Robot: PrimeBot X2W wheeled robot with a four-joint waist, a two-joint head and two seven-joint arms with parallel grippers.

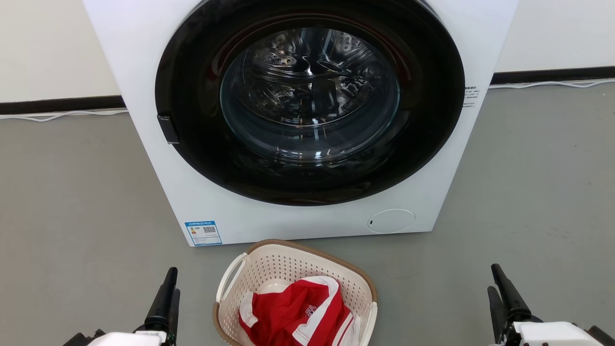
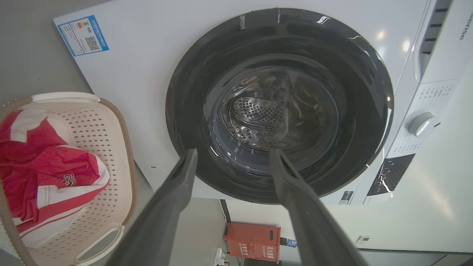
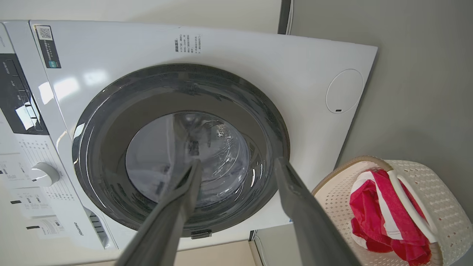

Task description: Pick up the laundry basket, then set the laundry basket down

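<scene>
Flanks the laundry basket (image 1: 288,264) with left end effector (image 1: 172,283) and right end effector (image 1: 494,278), spread and empty, for two-handled lifting.

You face a white washer (image 1: 144,72) standing on the grey floor (image 1: 72,192), its round dark door (image 1: 432,96) shut over a shiny steel drum (image 1: 307,72), with a blue label (image 1: 203,232) at its lower left corner and a round cap (image 1: 391,221) at its lower right. Just before it lies a crumpled red-and-white garment (image 1: 298,312). Behind, a pale cable (image 1: 57,115) runs along the black skirting (image 1: 57,104), and your left wrist view shows a white dial (image 2: 421,124) and a red box (image 2: 251,242).
</scene>
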